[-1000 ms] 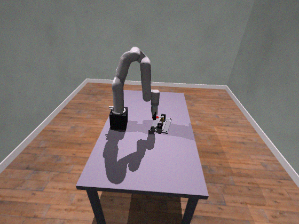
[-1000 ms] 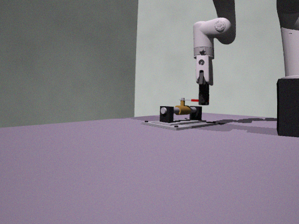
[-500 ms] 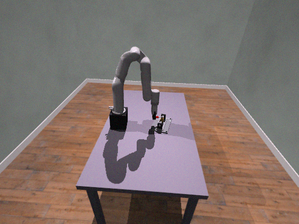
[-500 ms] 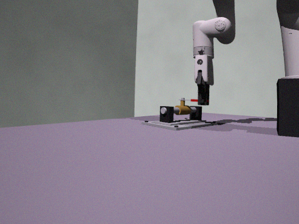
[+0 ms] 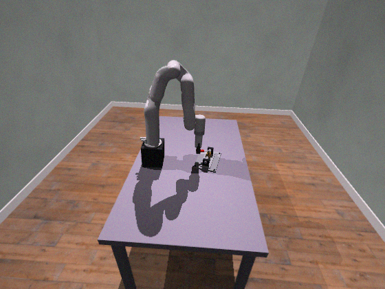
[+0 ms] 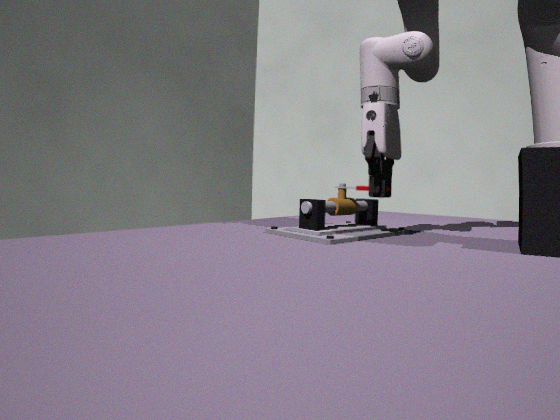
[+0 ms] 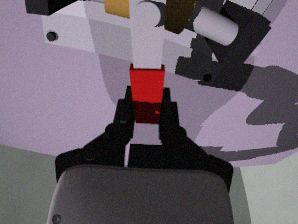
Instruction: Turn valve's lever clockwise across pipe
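Observation:
The valve [image 5: 207, 159] [image 6: 342, 205] is a brass body on a grey pipe held by two black blocks on a light baseplate [image 5: 215, 163] [image 6: 336, 235]. Its lever [image 7: 149, 43] [image 5: 202, 150] [image 6: 362, 188] is a flat white strip with a red tip [image 7: 147, 92]. In the wrist view the lever stands nearly square to the pipe. My gripper [image 5: 198, 150] [image 6: 380, 189] [image 7: 148, 97] points down and is shut on the lever's red tip.
The arm's black base [image 5: 152, 155] [image 6: 539, 200] stands on the purple table [image 5: 179, 213] left of the valve. The table's right edge runs close past the baseplate.

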